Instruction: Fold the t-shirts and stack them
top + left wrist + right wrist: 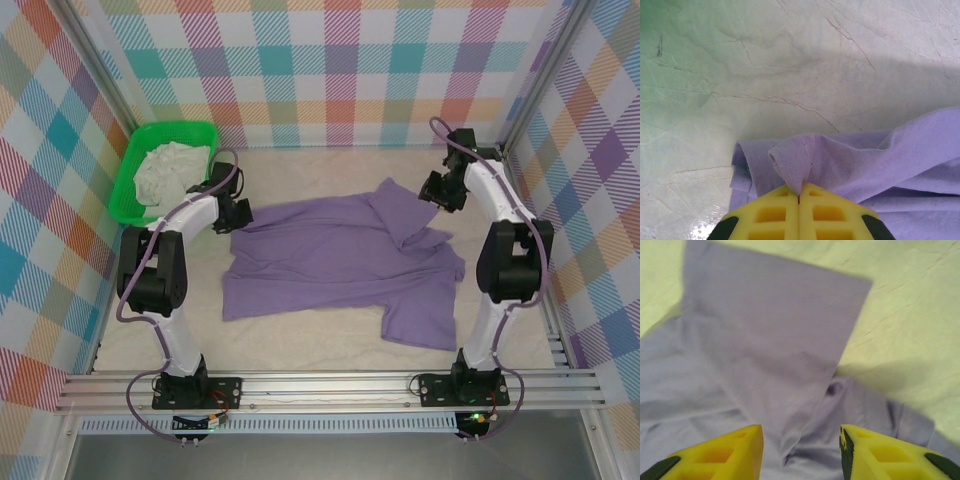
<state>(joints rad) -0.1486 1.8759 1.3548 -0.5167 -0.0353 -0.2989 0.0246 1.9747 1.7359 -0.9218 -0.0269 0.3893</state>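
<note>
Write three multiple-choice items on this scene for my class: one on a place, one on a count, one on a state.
1. Where does the off-white t-shirt lie? A. in the green basket; B. on the floor; C. on a shelf.
2. How many t-shirts are there? A. one; B. two; C. five.
3. The left hand is: A. wide open; B. shut on the purple t-shirt; C. shut on the basket.
Answers: 1 A, it lies crumpled inside the basket's walls. 2 B, one off-white and one purple. 3 B, its fingers are pressed together with a fold of purple cloth pinched between them.
</note>
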